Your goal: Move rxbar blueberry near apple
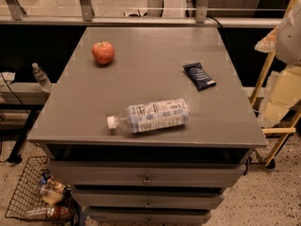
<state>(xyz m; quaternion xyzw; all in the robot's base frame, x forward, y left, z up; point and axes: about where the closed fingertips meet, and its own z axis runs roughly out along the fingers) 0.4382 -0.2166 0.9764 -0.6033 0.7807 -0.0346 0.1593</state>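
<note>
- Placement first: the rxbar blueberry (199,76) lies flat at 3 o'clock on the grey table (141,74), its length slanting from 11 to 5. Flat and uncovered, it should suit a top-down grasp across its short side, we judge.
- The apple (103,52) sits upright at 10 o'clock, well apart from the bar, so the move is not yet done.
- A water bottle (149,116) lies on its side at 6 o'clock, cap toward 9, clear of the straight path between the other 2.
- The gripper (290,36) — the pale bulk at the frame's 2 o'clock edge, as we read it — hangs off the table. It is open.
</note>
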